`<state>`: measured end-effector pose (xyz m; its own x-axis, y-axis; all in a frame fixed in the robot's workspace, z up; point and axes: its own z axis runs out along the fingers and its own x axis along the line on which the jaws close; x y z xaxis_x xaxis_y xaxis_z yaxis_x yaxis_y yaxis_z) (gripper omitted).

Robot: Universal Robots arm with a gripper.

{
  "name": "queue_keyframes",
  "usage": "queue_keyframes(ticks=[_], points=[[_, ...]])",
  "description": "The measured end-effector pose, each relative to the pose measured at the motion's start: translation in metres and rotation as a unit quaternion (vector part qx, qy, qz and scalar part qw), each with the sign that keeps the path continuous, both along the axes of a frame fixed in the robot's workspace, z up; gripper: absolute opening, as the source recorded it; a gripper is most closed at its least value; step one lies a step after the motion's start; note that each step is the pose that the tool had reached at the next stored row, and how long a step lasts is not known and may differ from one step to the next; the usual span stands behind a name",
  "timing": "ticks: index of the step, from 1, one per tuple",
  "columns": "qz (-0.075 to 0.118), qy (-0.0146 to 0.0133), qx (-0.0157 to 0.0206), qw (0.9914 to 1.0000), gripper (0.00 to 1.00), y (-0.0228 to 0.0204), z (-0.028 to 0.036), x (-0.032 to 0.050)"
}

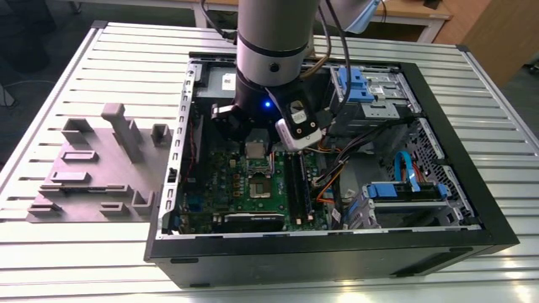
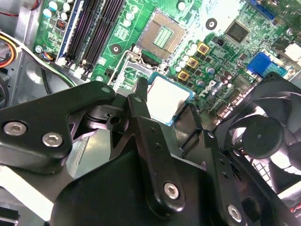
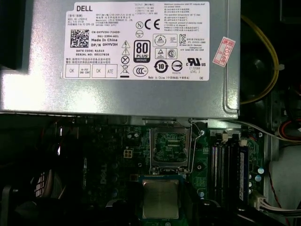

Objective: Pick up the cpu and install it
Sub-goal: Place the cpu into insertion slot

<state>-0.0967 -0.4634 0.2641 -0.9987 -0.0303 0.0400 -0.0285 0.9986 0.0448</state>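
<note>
The cpu [image 2: 167,96], a small square chip with a silvery top and pale rim, sits between my gripper's [image 2: 165,107] black fingers [image 2: 139,104], and the gripper is shut on it. It hangs a little above the green motherboard [image 2: 221,52]. The socket [image 2: 162,36] lies open, its contact field bare, a short way beyond the chip. In the first wrist view the cpu [image 3: 161,198] shows just beside the open socket [image 3: 170,149]. In the exterior view my gripper [image 1: 254,144] is down inside the computer case [image 1: 455,189] with the cpu [image 1: 255,150] under it, above the socket [image 1: 259,188].
A big grey box with a white label [image 3: 117,56] stands right behind the socket. A black fan [image 2: 263,136] and memory slots [image 2: 89,33] flank the gripper. Drive cages with blue clips [image 1: 370,88] and cables [image 1: 332,173] fill the case's right. A grey fixture [image 1: 93,170] lies outside on the slatted table.
</note>
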Motion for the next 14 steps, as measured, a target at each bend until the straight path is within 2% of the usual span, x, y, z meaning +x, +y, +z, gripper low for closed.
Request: queue_keyframes(ticks=[6,14], points=[[0.001,-0.0019,0.0001,1.0,0.47,-0.0016,-0.0028,0.0001],[0.001,-0.0021,0.0001,1.0,0.47,-0.0016,-0.0041,0.0001]])
